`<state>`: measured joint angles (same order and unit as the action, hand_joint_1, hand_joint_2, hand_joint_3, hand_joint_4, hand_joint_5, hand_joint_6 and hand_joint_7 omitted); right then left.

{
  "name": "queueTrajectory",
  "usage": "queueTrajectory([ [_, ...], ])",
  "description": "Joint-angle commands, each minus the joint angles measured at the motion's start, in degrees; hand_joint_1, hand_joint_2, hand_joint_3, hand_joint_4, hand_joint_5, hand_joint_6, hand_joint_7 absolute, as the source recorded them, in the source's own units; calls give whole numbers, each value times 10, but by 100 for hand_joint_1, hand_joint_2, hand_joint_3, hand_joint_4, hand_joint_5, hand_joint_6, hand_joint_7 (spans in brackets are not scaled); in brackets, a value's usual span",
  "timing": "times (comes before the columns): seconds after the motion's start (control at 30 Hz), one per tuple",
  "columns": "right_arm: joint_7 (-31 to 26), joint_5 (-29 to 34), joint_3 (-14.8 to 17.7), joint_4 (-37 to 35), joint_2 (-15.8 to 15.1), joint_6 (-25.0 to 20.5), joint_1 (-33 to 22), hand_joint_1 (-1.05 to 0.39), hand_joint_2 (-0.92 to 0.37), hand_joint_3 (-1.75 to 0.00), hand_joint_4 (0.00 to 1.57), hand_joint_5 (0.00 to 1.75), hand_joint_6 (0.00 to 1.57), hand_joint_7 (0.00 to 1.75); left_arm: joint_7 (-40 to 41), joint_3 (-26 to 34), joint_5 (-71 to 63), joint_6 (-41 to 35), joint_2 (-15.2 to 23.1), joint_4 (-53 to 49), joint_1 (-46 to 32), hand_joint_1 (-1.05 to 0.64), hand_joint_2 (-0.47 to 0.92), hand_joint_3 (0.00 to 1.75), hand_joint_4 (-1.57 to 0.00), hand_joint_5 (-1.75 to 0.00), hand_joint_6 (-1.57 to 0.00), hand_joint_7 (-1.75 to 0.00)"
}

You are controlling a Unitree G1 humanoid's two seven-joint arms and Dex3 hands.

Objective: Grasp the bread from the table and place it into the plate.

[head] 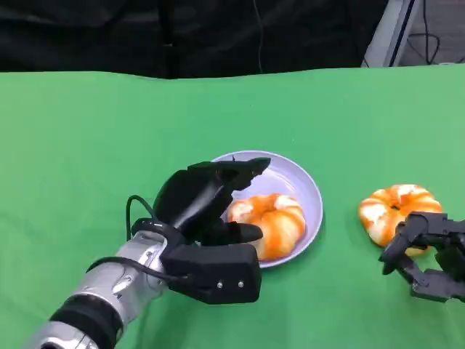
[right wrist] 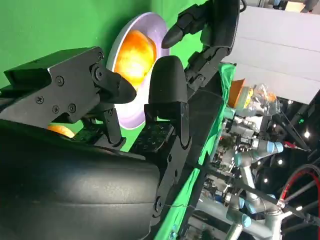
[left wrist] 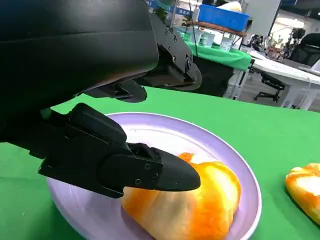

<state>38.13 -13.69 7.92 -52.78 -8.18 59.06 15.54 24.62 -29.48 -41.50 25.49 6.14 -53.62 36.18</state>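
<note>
One bread (head: 270,222) lay in the plate (head: 311,190), with the left hand (head: 207,229) open just above it. If its fingers caught the bread, it could be dragged out. The right hand (head: 429,254), nearly closed, touched the second bread (head: 392,207) on the green surface (head: 87,145).

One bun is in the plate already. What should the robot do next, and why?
Probably close the right hand around the second bread. That bun sits on the green table with the nearly closed fingers at its near edge, while the first bread already lies in the purple plate beside the left hand.
</note>
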Motion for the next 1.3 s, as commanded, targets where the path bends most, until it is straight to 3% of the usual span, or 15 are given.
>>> queueTrajectory([
  [0.03,-1,-5,3,2,-7,1,-3,11,-66,-88,86,141,91,101,0,3,5,-2,8,6,1,-79,92,32,-40,0,-36,0],
  [0.4,0,-7,4,1,-6,2,-3,12,-66,-88,86,141,92,101,5,2,2,-3,8,5,1,-81,92,33,-38,0,-34,0],
  [0.5,-5,1,3,-3,-8,8,0,12,-66,-89,87,141,92,100,-7,11,14,-1,12,16,-3,-90,92,47,-28,0,-26,0],
  [0.6,-6,2,3,-3,-8,8,0,12,-66,-89,87,141,92,100,-9,11,17,-2,14,20,-4,-92,92,50,-26,0,-25,0],
  [1.3,-2,-1,3,-7,-8,5,1,11,-64,-93,87,142,93,98,-18,13,24,-4,16,36,-11,-89,92,47,-28,-1,-27,-1],
])
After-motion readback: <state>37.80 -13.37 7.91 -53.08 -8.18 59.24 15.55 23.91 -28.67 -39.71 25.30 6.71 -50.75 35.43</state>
